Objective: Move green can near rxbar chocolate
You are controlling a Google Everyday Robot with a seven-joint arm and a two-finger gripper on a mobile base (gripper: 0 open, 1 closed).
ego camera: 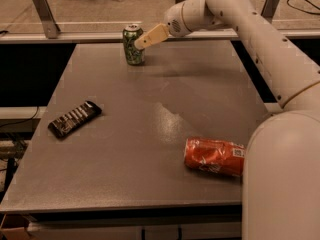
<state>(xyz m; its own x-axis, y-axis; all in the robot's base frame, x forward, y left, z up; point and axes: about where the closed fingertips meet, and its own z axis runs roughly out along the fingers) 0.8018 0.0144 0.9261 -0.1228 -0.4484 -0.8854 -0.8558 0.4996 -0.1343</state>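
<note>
The green can (132, 45) stands upright at the far edge of the grey table (150, 109), left of centre. My gripper (141, 43) reaches in from the right at can height, its tan fingertip overlapping the can's right side. The rxbar chocolate (74, 118) lies flat near the table's left edge, well in front of the can and to its left.
An orange-red can (214, 157) lies on its side near the front right of the table. My white arm (260, 49) stretches across the right side and my body fills the lower right corner. A rail (100, 34) runs behind the table.
</note>
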